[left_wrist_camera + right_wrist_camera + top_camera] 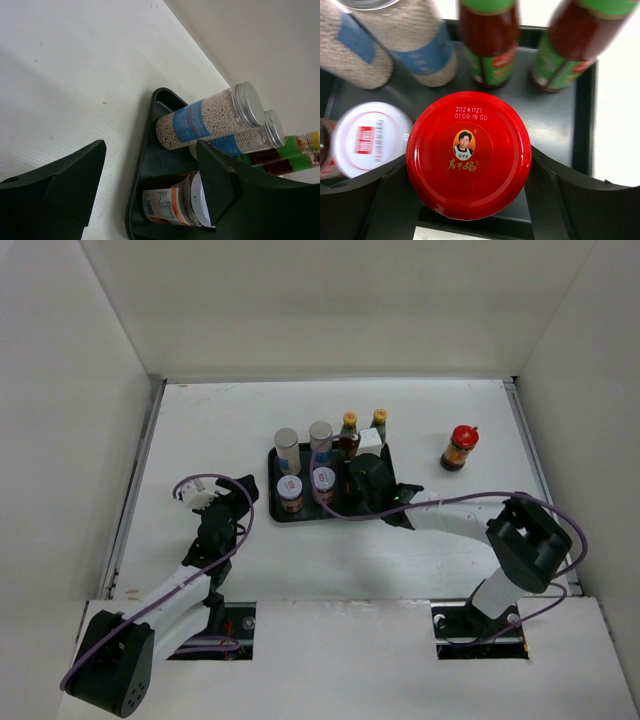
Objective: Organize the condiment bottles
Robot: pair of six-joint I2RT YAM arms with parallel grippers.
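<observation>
- The left arm (190, 570) is held just left of the tray (277, 514) — its jaws stand wide, nothing between them.
- The right arm (450, 515) is stretched over the tray's near-right part. Its jaws are closed on the lid of a red-capped jar (468, 155), which stands upright, long axis toward the wrist.
- Whether that jar is set down cannot be told.
- A white-lidded jar (367, 137) is seen just left of it, with silver-topped cylinders (287, 440) and slim bottles (349, 425) behind.
- A second red-capped jar (460, 448) stands on the table (200, 420), right of the tray — nearer the right arm, so it is judged best reached from that side.
</observation>
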